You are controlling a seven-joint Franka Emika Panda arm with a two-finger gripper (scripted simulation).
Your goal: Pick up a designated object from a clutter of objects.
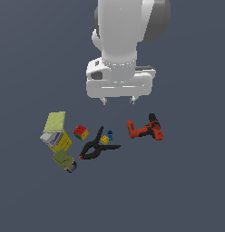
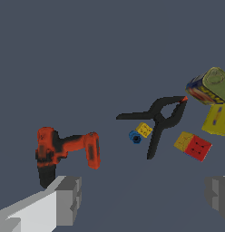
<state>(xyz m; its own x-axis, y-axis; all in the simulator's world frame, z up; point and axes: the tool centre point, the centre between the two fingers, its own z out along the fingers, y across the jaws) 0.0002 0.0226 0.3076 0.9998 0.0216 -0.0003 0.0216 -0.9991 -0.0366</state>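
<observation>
Hovering above the table, the pincer [image 1: 118, 100] hangs with its jaws spread wide and nothing between them. The red-orange drill [image 1: 145, 129] lies on its side, apart from the black clamp [image 1: 97, 147] on the exterior view's right; the other clutter sits beyond the clamp. It looks rigid and the heaviest item here, likely unbalanced toward its bulky ends. The narrow orange body between them, seen clearly in the wrist view [image 2: 73, 144], seems the safest place to close on.
</observation>
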